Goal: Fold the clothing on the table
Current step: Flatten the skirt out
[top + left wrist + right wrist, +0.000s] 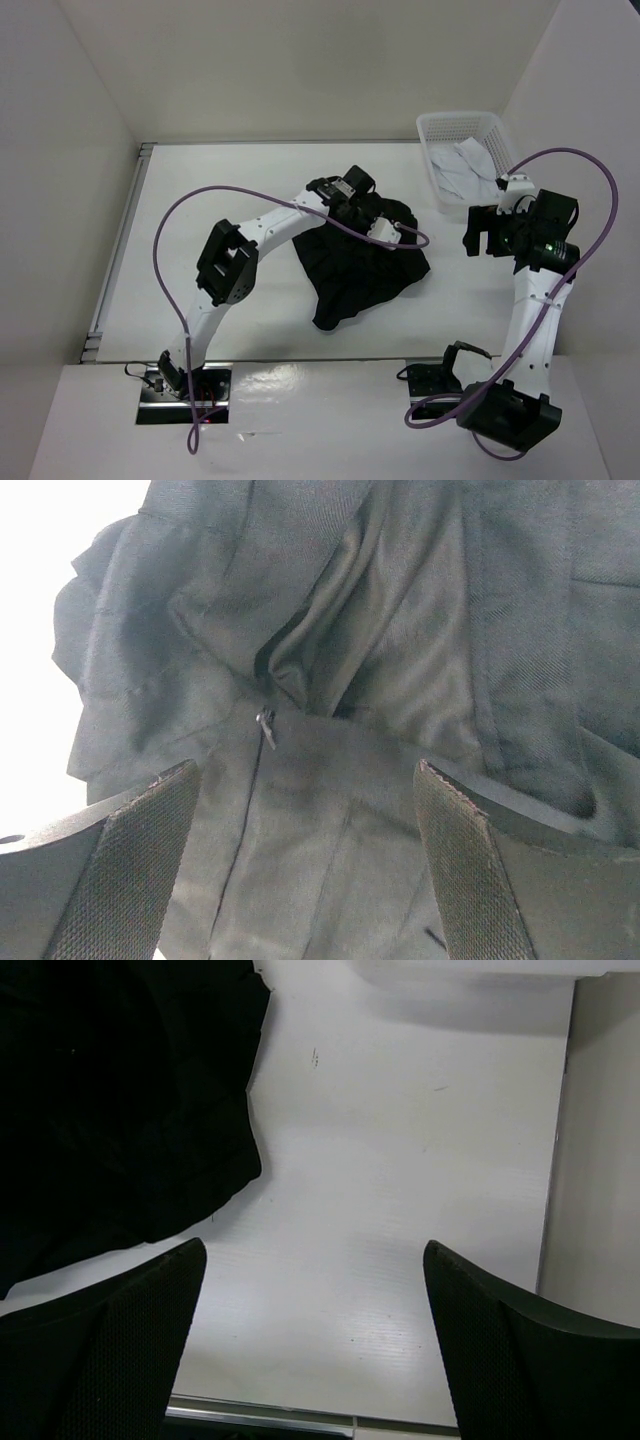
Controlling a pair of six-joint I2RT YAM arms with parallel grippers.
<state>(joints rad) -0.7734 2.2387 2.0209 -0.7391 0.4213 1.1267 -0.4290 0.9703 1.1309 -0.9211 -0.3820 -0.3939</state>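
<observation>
Lower the left gripper, fingers spread, onto the black skirt lying crumpled near the centre of the table; pinch one layer beside the zipper pull. Shift the right gripper, also spread over bare table, leftward to the skirt's edge; flatten before folding.

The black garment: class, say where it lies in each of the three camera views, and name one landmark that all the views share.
Top external: the black garment lies crumpled near the middle of the white table.
Left wrist: the garment fills nearly the whole picture, its zip pull left of centre.
Right wrist: the garment takes up the upper left corner.
Shared landmark: the white table, which borders the garment's edge in every view.
</observation>
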